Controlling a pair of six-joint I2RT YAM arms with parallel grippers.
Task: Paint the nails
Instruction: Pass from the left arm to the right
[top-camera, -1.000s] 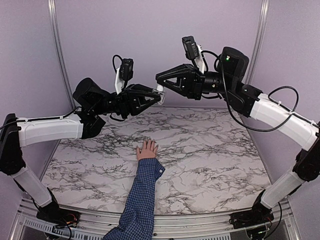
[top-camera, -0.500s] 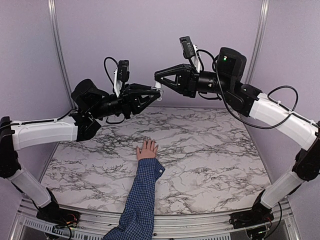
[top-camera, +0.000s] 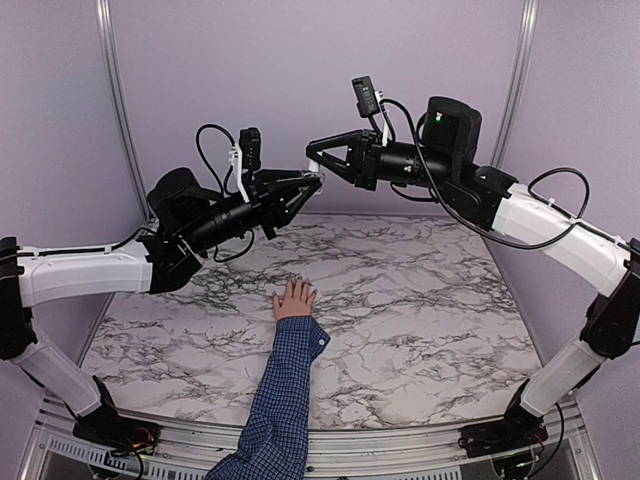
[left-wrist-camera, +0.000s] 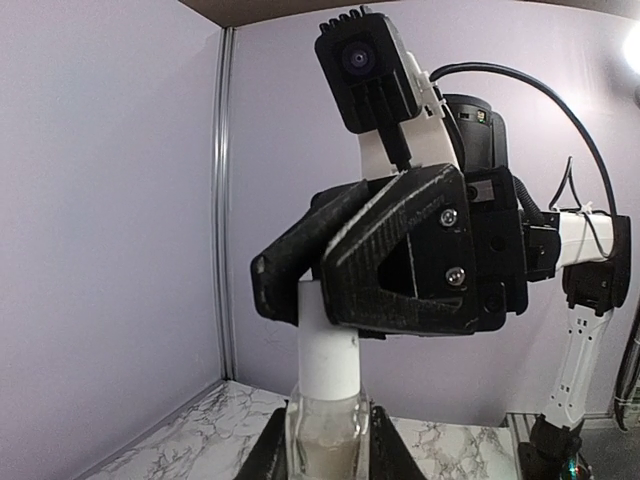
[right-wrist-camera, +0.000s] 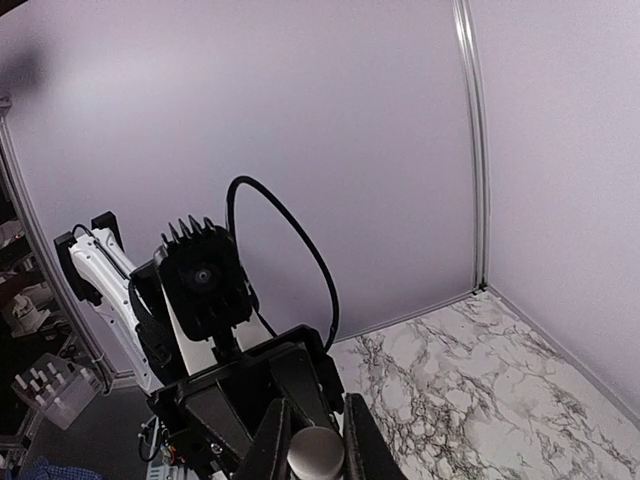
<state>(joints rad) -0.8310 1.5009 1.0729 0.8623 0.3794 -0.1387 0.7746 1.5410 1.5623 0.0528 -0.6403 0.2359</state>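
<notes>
A small light-skinned hand with a blue checked sleeve lies flat on the marble table, fingers spread. Its nails are too small to make out. High above it my left gripper is shut on a clear nail polish bottle, which stands upright between its fingers. My right gripper is shut on the bottle's white cap from the far side. In the right wrist view the cap's round top sits between my right fingers, with the left gripper behind it.
The marble table has purple walls at the back and both sides, with metal corner posts. Both arms reach inward high above the back of the table, and their cables loop above the wrists.
Both grippers have moved a little while staying joined at the bottle. The left gripper has turned. The hand on the table has not moved.
</notes>
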